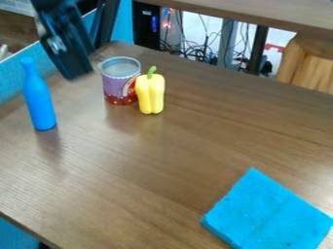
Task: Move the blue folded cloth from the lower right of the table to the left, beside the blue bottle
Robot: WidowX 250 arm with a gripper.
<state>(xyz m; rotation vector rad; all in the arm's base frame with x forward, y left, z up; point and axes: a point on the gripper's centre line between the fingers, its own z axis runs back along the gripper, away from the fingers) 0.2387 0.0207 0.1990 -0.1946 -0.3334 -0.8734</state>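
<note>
gripper (77, 74): so you've got it hanging at the upper left, over the far part of the table, between the bottle and the can as seen from here. Nothing visibly clamped in it, but you can't tell from this angle whether the pincer is apart or together

can (120, 82): this is one of the two things nearest your gripper, purple and red, upright toward the back. No sign that you have a grip on it, so I'd count no lift under way here

bottle (40, 102): the other near one, blue, standing on your tabletop at the left of the view, well apart from the can. Also not gripped as far as you can see, so same verdict tbh

pepper (150, 94): yellow with a green stem, right beside the can and partly in front of it. You can't really tell if they're touching

cloth (267, 214): blue, lying flat at the lower right, well apart from everything else and from your gripper

table (149, 160): all four things rest on it, so you've got nothing in mid-carry. Whether any placing is done or left, you can't say from how they sit, imo
</note>
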